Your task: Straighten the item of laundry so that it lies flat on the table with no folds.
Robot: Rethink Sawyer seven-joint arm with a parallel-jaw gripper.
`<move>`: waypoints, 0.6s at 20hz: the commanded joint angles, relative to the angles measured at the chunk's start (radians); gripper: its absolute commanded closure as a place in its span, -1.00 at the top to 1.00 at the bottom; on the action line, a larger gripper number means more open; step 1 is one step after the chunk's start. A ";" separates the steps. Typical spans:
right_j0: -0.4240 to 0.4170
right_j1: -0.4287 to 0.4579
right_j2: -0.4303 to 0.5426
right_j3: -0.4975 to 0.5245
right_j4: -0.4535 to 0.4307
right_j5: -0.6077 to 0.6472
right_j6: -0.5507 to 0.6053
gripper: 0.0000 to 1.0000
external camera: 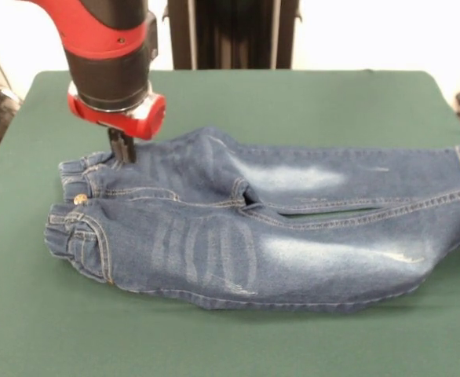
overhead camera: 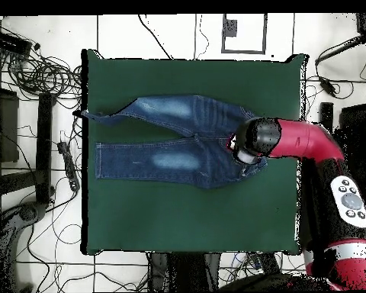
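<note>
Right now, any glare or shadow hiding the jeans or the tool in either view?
Front view: even light, no glare on the jeans; soft shadow under their near edge; the tool is dark, but its fingers show closed. Overhead view: the arm covers the tool and the waistband; bright floor, but the table reads evenly.

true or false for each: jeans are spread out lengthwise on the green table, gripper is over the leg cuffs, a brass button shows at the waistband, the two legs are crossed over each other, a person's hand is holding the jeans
1. The jeans lie spread lengthwise on the green table. True.
2. The gripper is over the leg cuffs. False: it is at the waistband end, on the far half of the waist.
3. A brass button shows at the waistband. True.
4. The two legs are crossed over each other. False: they lie side by side with a narrow gap between them.
5. A person's hand is holding the jeans. False: only the robot arm is at the jeans.
</note>
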 commanded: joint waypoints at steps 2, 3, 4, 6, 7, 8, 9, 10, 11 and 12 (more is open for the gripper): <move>0.092 0.109 0.044 -0.138 0.048 0.136 -0.012 -1.00; 0.100 0.123 0.038 -0.148 0.046 0.129 0.006 -1.00; 0.105 0.138 0.035 -0.156 0.048 0.121 0.022 -1.00; 0.116 0.157 0.029 -0.160 0.053 0.086 0.057 -1.00; 0.122 0.166 0.025 -0.164 0.054 0.072 0.072 -1.00; 0.129 0.174 0.021 -0.172 0.059 0.066 0.085 -1.00; 0.136 0.178 0.017 -0.173 0.063 0.056 0.096 -1.00; 0.144 0.184 0.012 -0.177 0.069 0.055 0.108 -1.00; 0.151 0.186 0.006 -0.175 0.073 0.050 0.121 -1.00; 0.158 0.192 0.002 -0.180 0.078 0.049 0.131 -1.00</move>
